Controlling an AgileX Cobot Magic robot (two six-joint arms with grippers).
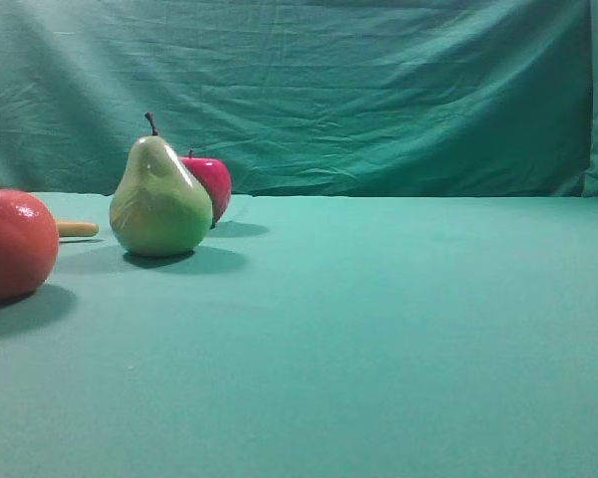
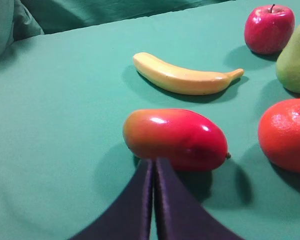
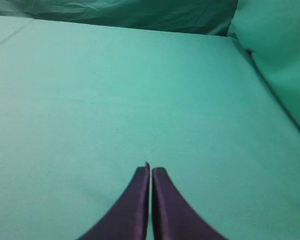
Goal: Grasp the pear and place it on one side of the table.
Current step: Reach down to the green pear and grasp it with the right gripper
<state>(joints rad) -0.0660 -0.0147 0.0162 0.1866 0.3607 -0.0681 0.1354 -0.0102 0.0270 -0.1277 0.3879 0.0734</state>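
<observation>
The glossy yellow-green pear (image 1: 159, 199) stands upright on the teal table (image 1: 379, 329) at the left, in front of a red apple (image 1: 211, 185). It also shows at the right edge of the left wrist view (image 2: 296, 62). My left gripper (image 2: 153, 161) is shut and empty, its tips just in front of a red-orange mango (image 2: 176, 138), well short of the pear. My right gripper (image 3: 150, 169) is shut and empty above bare cloth. Neither gripper shows in the exterior view.
A large orange-red round fruit (image 1: 12, 243) sits at the left edge, also in the left wrist view (image 2: 286, 135). A yellow banana (image 2: 185, 76) lies behind the mango, near the apple (image 2: 268, 27). A wrinkled backdrop cloth (image 1: 329, 90) rises behind the table.
</observation>
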